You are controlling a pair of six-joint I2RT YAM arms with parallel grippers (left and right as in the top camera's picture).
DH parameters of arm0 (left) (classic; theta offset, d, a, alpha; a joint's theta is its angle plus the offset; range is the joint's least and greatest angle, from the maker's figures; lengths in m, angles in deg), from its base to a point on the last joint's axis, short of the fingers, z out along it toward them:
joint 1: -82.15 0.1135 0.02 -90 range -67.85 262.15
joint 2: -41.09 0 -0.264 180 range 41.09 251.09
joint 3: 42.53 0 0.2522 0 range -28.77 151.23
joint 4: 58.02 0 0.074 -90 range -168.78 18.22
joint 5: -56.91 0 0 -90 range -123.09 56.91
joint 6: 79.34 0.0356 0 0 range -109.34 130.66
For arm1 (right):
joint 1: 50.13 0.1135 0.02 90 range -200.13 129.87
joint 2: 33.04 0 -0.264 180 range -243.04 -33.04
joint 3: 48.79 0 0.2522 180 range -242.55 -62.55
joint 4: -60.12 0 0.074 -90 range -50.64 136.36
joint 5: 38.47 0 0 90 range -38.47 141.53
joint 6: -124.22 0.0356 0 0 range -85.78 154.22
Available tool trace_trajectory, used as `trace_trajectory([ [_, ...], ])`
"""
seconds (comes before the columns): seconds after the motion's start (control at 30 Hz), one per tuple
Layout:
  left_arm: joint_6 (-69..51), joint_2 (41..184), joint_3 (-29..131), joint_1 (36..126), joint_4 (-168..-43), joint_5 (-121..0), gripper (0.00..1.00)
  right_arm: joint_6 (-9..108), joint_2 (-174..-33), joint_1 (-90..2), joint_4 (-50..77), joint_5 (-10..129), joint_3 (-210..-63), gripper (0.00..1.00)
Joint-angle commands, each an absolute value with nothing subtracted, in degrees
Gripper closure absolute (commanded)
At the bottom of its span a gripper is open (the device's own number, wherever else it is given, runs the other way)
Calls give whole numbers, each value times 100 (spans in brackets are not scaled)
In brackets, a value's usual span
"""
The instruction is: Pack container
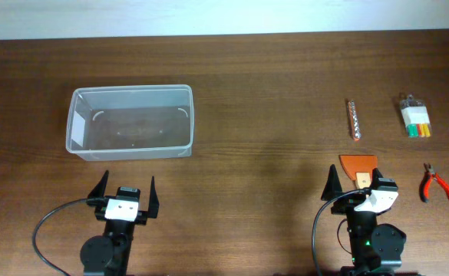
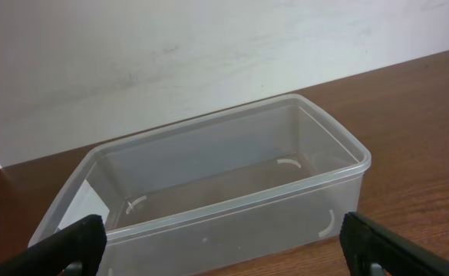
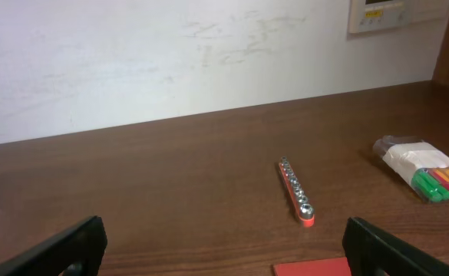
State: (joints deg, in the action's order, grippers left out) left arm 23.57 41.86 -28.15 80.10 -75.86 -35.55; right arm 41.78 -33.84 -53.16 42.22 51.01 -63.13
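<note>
Your left fingers [image 1: 101,186] stand wide apart, holding nothing, near the clear container [image 1: 132,123]. Your right fingers [image 1: 332,181] gape equally bare, beside an orange flat piece [image 1: 358,162]

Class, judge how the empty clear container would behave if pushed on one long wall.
The container looks thin, translucent and empty, so probably light and apt to slide on the table. Its walls may flex. Low and wide, it seems unlikely to tip.
</note>
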Motion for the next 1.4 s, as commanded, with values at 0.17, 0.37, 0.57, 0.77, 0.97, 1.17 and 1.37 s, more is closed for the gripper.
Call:
trace_trajectory([
  [0.17,2446,4138,-2825,8056,-7636,-3515,1,4202,-3334,-5353,4181,5106,-6287,1],
  [0.37,2444,4138,-2825,8056,-7636,-3518,1,4223,-3336,-5353,4181,5123,-6287,1],
  [0.57,2444,4138,-2825,8056,-7636,-3518,1,4221,-3334,-5353,4198,5156,-6287,1],
  [0.77,2446,4138,-2825,8056,-7636,-3518,1,4221,-3334,-5353,4253,5394,-6287,1],
  [0.97,2446,4138,-2825,8056,-7634,-3518,1,4534,-3336,-5353,4425,6758,-6287,1],
  [1.17,2444,4138,-2825,8056,-7636,-3515,1,4825,-3340,-5353,4616,7964,-6341,1],
  [1.37,2444,4138,-2825,8056,-7636,-3518,1,4768,-3360,-5353,4316,7960,-6663,1],
])
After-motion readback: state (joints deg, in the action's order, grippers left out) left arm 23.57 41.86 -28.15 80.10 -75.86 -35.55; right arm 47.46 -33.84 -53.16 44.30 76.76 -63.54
